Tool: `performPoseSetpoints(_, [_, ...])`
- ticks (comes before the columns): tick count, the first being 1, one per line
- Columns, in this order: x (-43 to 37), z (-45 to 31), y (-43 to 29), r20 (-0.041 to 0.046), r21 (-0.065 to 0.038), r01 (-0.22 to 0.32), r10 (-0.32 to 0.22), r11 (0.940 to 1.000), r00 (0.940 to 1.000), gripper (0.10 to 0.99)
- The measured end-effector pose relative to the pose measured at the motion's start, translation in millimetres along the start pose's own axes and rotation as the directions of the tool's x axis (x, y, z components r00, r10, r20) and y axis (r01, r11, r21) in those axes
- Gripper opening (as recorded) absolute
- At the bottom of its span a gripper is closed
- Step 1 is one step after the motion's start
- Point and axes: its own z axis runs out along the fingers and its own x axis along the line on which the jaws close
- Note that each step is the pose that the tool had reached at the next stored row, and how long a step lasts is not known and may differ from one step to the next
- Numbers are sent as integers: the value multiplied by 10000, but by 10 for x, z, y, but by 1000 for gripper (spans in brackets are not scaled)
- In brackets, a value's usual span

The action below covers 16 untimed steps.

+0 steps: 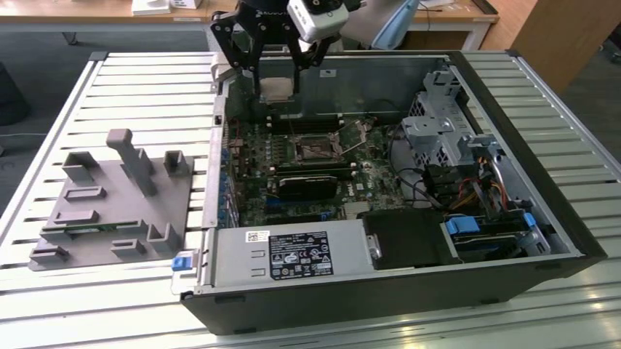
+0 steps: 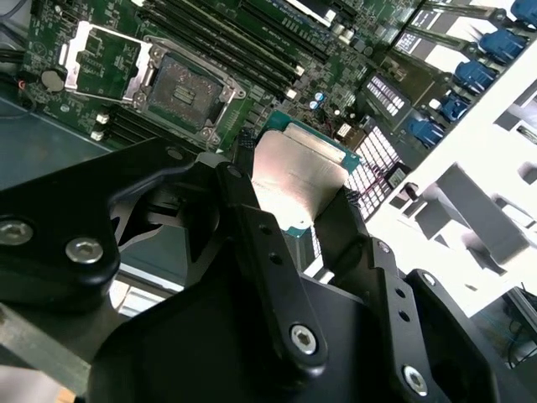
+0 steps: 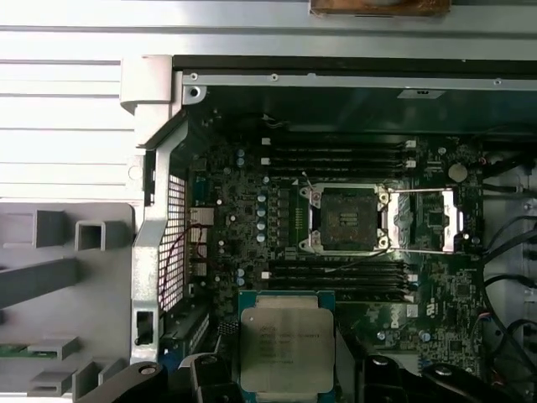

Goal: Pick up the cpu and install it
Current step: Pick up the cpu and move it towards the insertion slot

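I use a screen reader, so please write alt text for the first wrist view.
The pincer holds the cpu, silvery top facing the camera, over the motherboard inside the open computer case. The socket lies apart from it, empty, with its cover plate swung open. A grey fixture tray sits outside the case.

Cpu [image 3: 285,348]: thin square chip with a silvery-grey metal lid and a green board edge around it. It is pinched by two opposite sides in my end effector [image 1: 278,92]. It hangs in the air over the motherboard, well apart from the open socket [image 3: 346,220], not seated.
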Motion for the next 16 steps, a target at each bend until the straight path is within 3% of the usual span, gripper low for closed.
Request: performPoseSetpoints(16, [-58,2,44,0,0,0,0,10000,10000,541])
